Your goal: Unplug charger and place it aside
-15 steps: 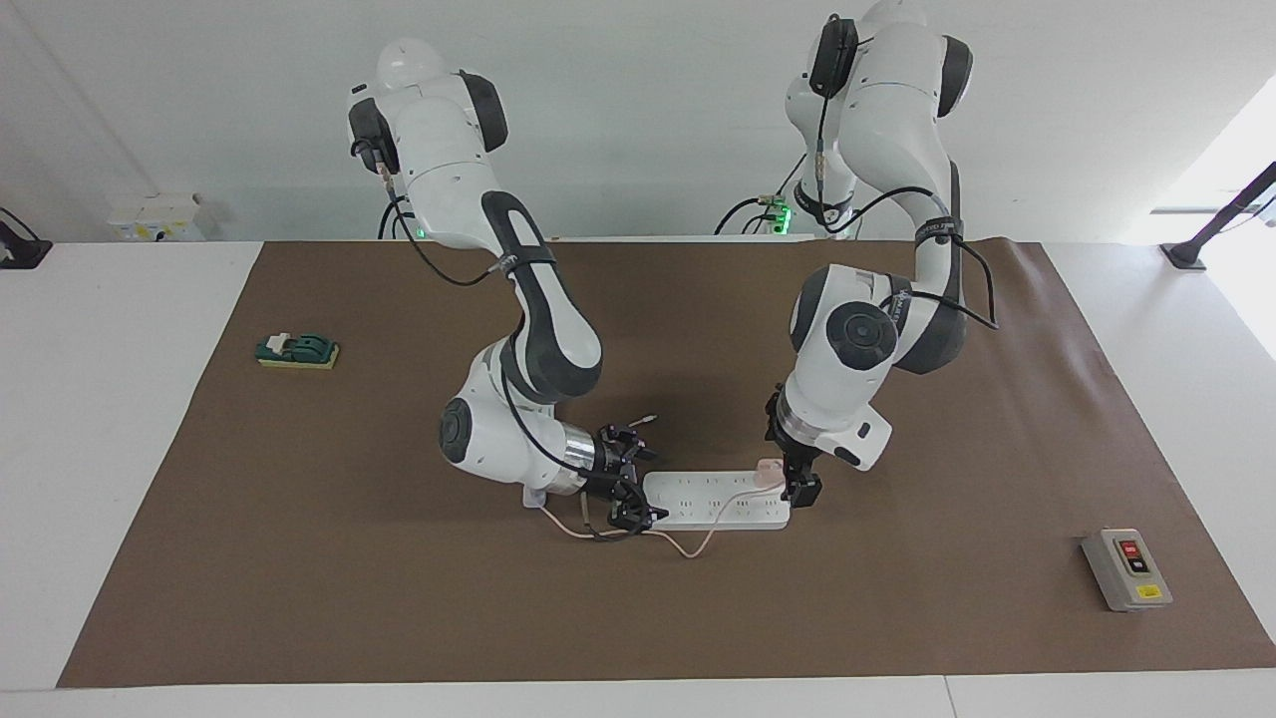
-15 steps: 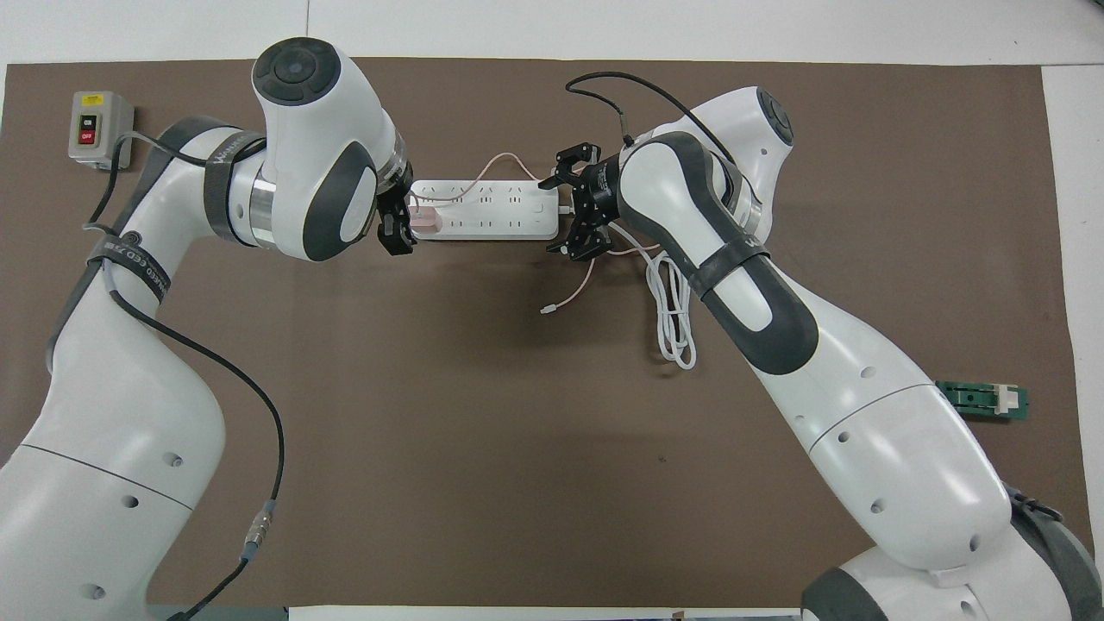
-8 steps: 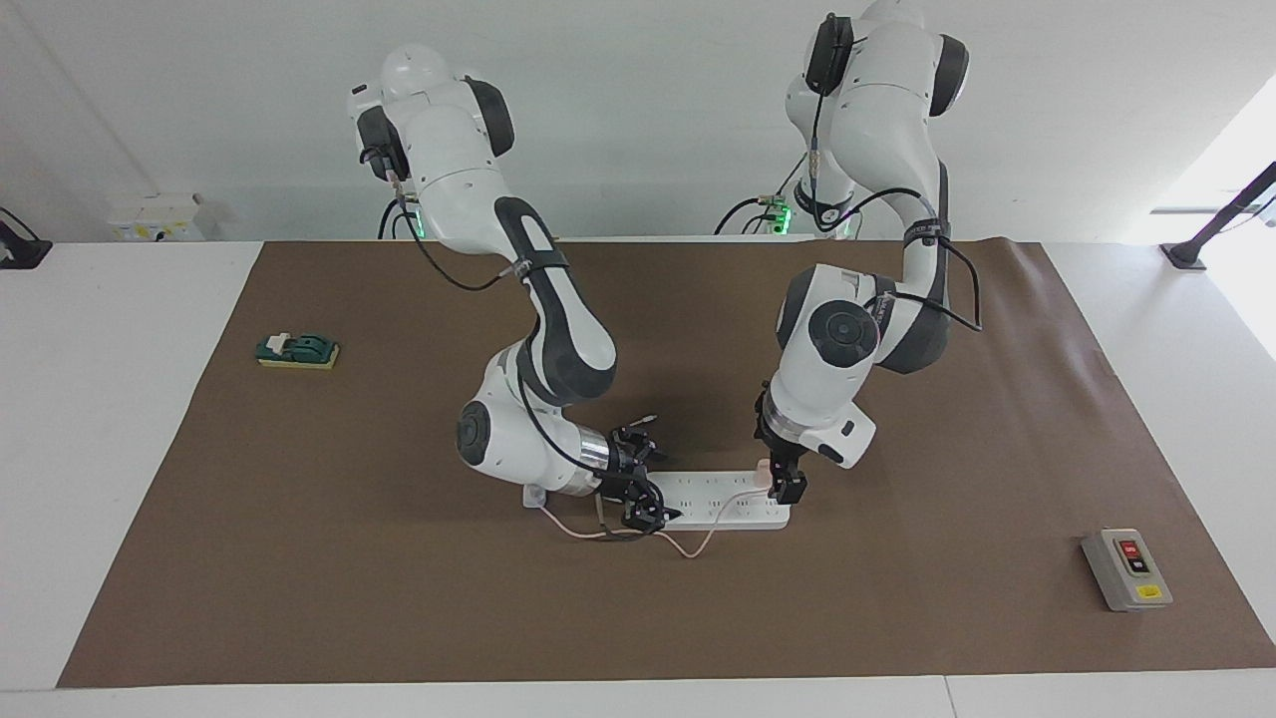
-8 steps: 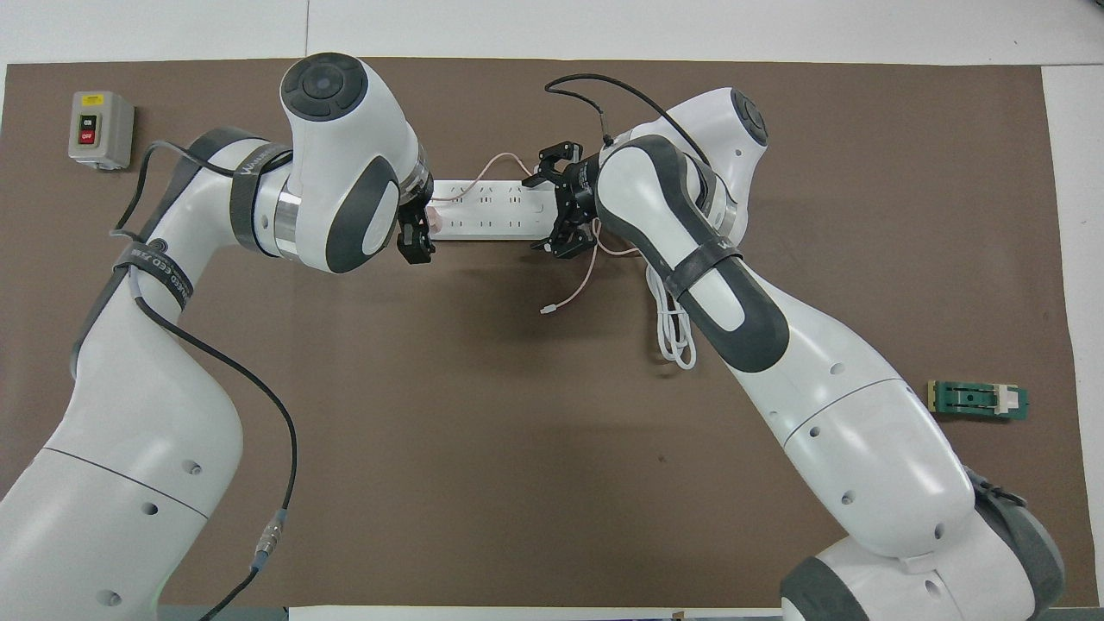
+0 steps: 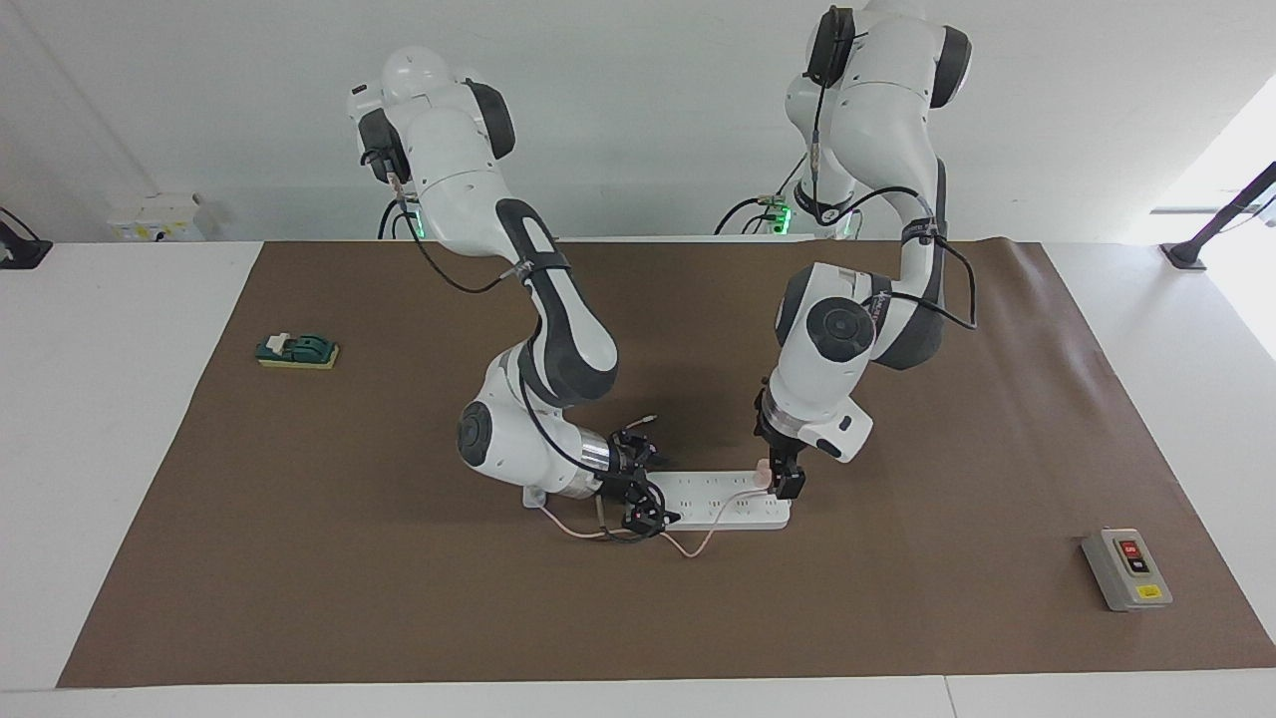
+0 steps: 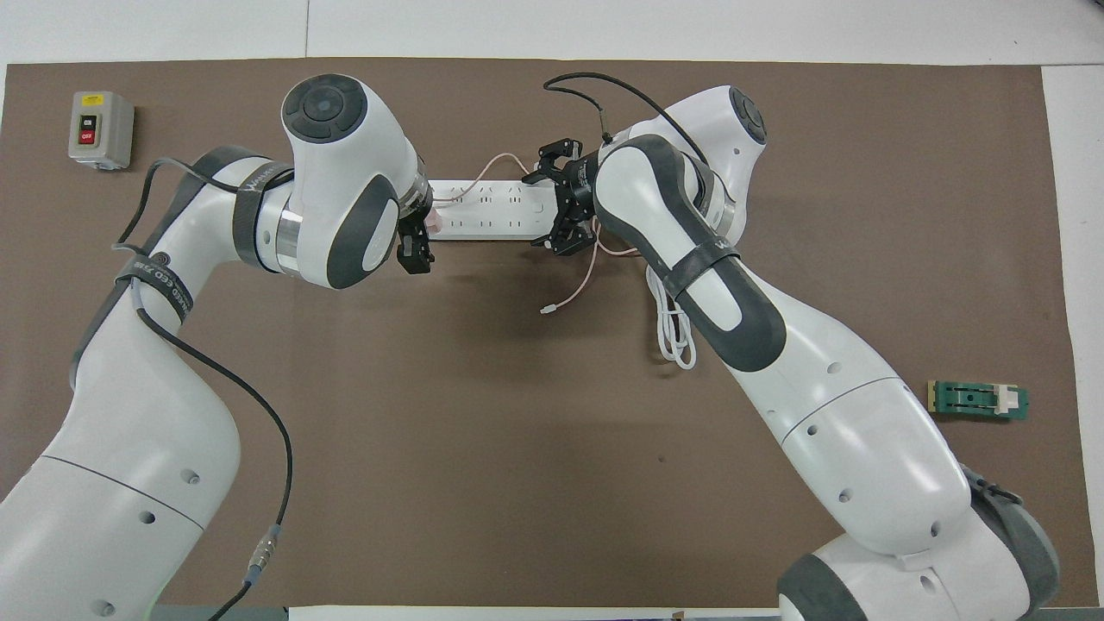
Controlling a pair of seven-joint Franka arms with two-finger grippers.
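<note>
A brown mat [image 5: 897,558] covers the white table; on it lies a white power strip [image 5: 720,501]; the left gripper [image 5: 781,481] stands at its end, fingers open at the pink charger [image 5: 763,470] (plugged in); the right gripper [image 5: 643,491] grips the strip's other end, its fingers around it; the thin pink cable [image 6: 576,287] trails just beside it.

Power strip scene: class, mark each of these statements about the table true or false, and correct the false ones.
1. The pink charger sits at the power strip's end toward the left arm. True.
2. The grey switch box lies on the power strip. False: it lies apart, toward the left arm's end of the table.
3. The right gripper is at the strip's other end. True.
4. The left gripper hangs over the green block. False: it is at the charger.
</note>
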